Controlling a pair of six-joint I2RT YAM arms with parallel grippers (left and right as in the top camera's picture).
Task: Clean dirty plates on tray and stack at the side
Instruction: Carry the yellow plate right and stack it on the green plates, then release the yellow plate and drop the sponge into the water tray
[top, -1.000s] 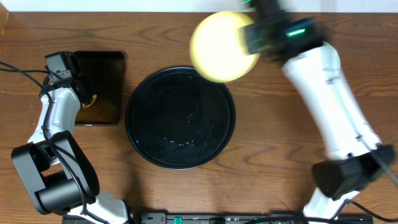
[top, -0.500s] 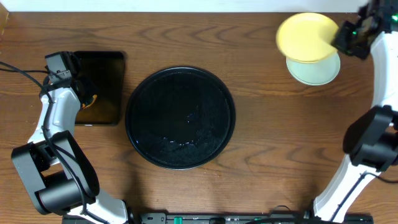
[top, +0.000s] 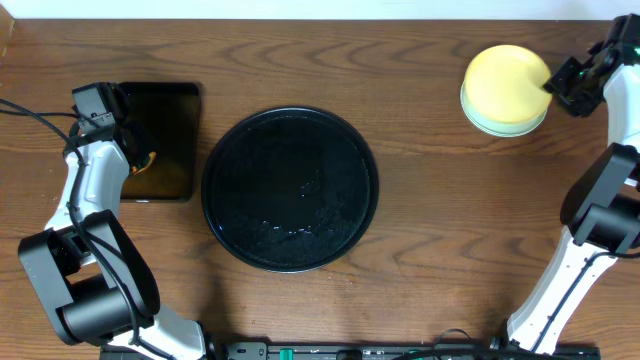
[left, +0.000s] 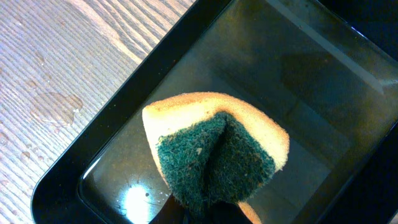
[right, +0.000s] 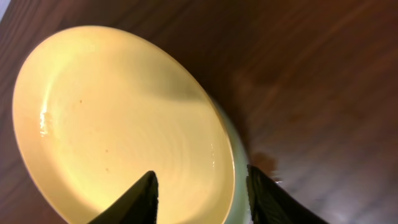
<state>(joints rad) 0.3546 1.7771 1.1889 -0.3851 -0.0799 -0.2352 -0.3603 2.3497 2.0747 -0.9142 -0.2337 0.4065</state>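
yellow plate (top: 505, 72) atop mint plate (top: 503, 130) | rim between parted right gripper (right: 202, 182) | left gripper (left: 198, 214) pinching sponge (left: 214, 149)

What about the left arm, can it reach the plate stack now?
Probably not: the plate stack sits far right; the left tool is far left, shut on a sponge over the small tray, with the round tray between.
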